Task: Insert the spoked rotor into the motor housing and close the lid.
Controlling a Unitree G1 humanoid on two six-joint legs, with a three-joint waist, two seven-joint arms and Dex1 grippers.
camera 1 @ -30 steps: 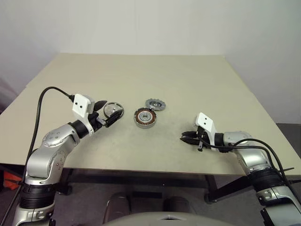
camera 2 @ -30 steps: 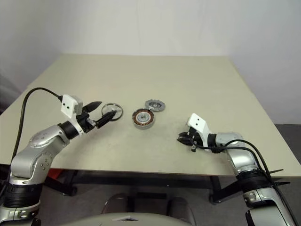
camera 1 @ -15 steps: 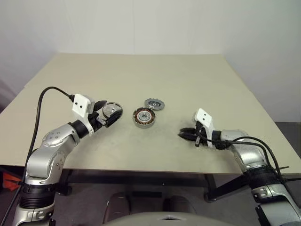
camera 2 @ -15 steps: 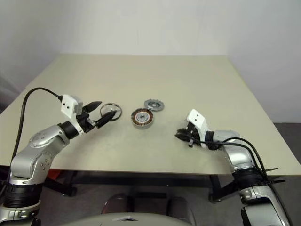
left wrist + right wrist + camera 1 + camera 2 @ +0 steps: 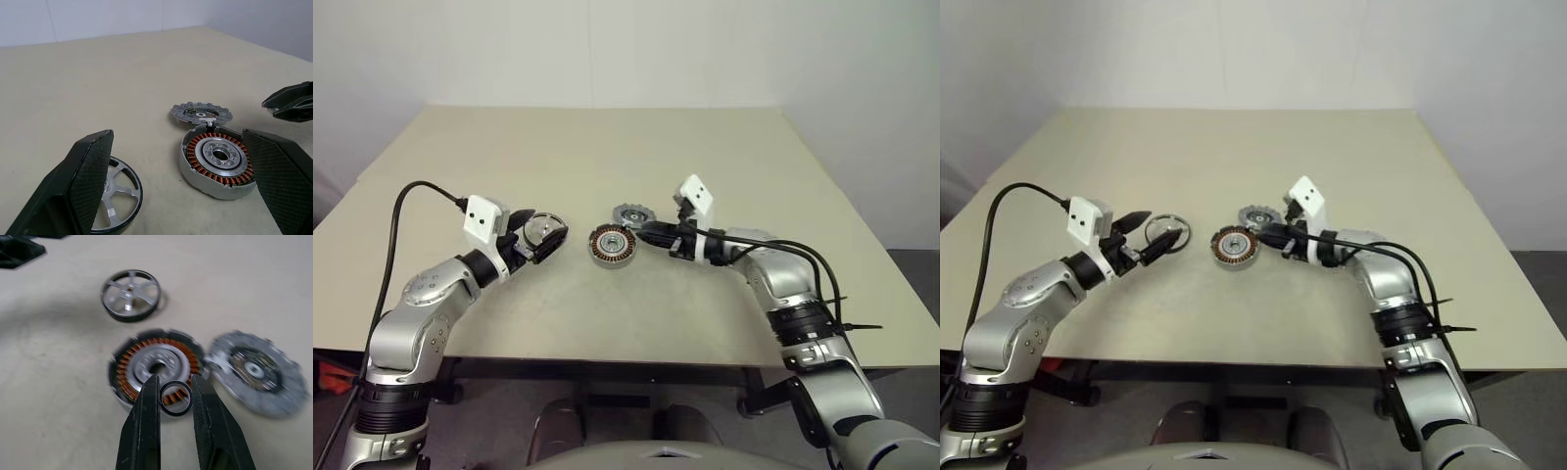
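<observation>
**Small metal motor parts, and a ring pinched near the housing**

The three parts lie close together about the middle of the counter (image 5: 724,157), well in from every edge. The spoked rotor (image 5: 130,294) is a thin dark ring with flat, bright silver spokes running to a small hub. I would judge it light and stiff, the polished metal a little slippery, the spokes the part to spare; best taken across the outer rim, where two fingers get flat purchase. It sits below and just beyond the wide-spread fingers of the left hand (image 5: 181,186), which hovers without touching it.

The motor housing (image 5: 217,159) lies just beside it toward the right edge: a thick puck with a matte grey wall, a ring of copper-coloured windings and a smooth silver hub with a central bore. It looks the heaviest piece and unlikely to slide easily; the windings look delicate, so the outer wall is where to hold or brace it.

The lid (image 5: 257,372), a flat grey disc with a notched rim and cut-outs, rests touching the housing's far side. Thin and lying flat, it will be awkward to lift except by its edge.

The right hand (image 5: 175,396) hangs well above the counter, to the right of the housing, fingers narrow, pinching a small black o-ring (image 5: 175,398) that looks rubbery.
</observation>
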